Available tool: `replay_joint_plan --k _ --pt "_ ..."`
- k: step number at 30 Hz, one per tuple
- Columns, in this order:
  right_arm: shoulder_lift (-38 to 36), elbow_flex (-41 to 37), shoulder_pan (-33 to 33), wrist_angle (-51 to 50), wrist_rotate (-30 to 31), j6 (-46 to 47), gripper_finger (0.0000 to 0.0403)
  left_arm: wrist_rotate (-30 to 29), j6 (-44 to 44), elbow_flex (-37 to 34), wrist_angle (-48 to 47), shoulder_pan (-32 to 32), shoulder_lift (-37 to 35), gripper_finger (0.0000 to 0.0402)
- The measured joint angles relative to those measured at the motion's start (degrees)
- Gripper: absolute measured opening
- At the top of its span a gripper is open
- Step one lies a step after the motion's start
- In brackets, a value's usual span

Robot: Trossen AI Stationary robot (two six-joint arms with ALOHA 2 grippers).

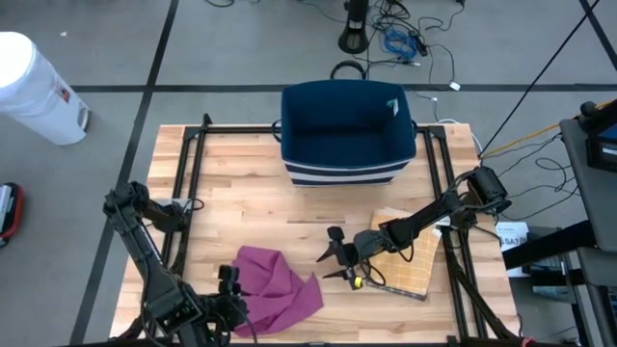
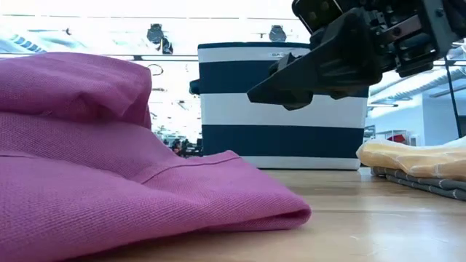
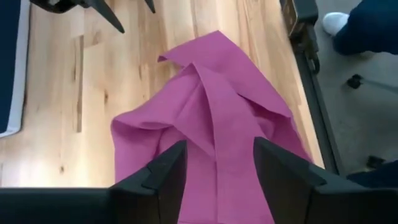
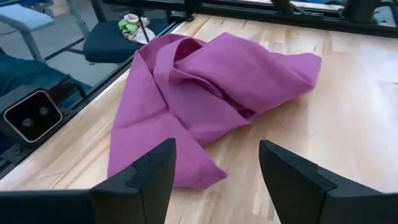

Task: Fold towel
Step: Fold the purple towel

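Towel first: your left arm's fingers hover over its near end, parted with the cloth lying below them, and they are not gripping it. From there the cloth stretches away across the table toward the right arm, so its long axis runs roughly from one gripper to the other. The left gripper is clearly the nearer, above the cloth at the table's front edge. The right gripper hovers above the wood just past the towel's far tip, fingers wide and empty, pointing at it. The towel is magenta, loosely bunched, with overlapping flaps and a raised ridge down the middle; it is not yet a flat fold. Behind it stand a navy bin and a stack of folded cloths.
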Motion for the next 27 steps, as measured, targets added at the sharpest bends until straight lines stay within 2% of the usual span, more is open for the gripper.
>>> replay_joint_plan --k 7,11,18,22,27 --pt "0.75 0.04 0.0 1.79 -1.07 -0.69 0.0217 -2.83 1.07 -3.16 1.54 1.47 0.0 0.0192" --pt "4.62 0.2 0.04 6.52 -2.57 -0.7 0.0217 -2.83 1.14 -7.22 5.04 3.06 0.0 0.0193" --pt "11.71 4.93 0.02 5.87 -4.72 -3.19 0.0217 -2.04 3.06 -12.18 12.04 4.13 0.0 0.0193" --pt "12.85 8.81 -0.23 2.04 -6.04 -6.54 0.0217 -1.84 3.03 -13.4 13.86 4.17 0.0 0.0193" --pt "12.91 13.34 -1.96 -11.44 -9.82 -6.47 0.0206 -1.76 3.02 -13.68 14.76 3.99 0.0 0.0193"
